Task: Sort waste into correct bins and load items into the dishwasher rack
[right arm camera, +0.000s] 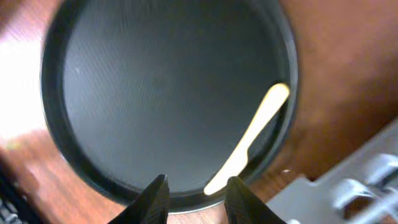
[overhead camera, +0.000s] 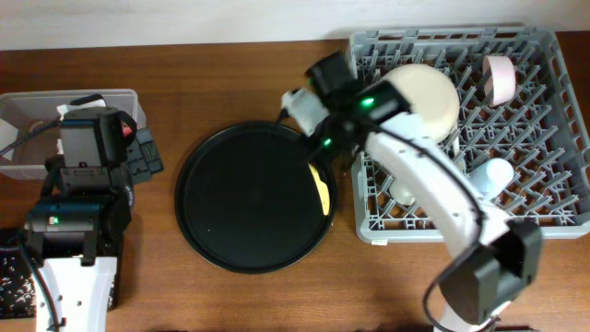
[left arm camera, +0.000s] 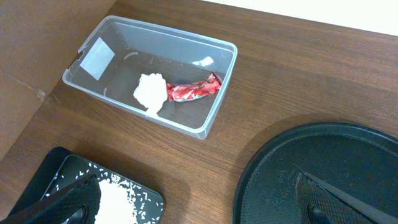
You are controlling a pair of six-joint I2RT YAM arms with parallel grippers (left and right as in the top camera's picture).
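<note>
— Where is the knife (right arm camera: 249,140) found?
— It is laid flat by the right rim of the round matte tray (right arm camera: 155,93), just ahead of the right pincer (right arm camera: 196,202), which is released and empty.
— And the left pincer (left arm camera: 193,202)?
— Released as well, spread wide above the wooden desk (left arm camera: 280,74).
— Any writing?
— None can be read; a blank white label (left arm camera: 94,57) is stuck on the clear tub (left arm camera: 217,87).

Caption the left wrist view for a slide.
Clear tub holding crumpled tissue and red wrapper; rice grains in black bin, round tray alongside.
</note>
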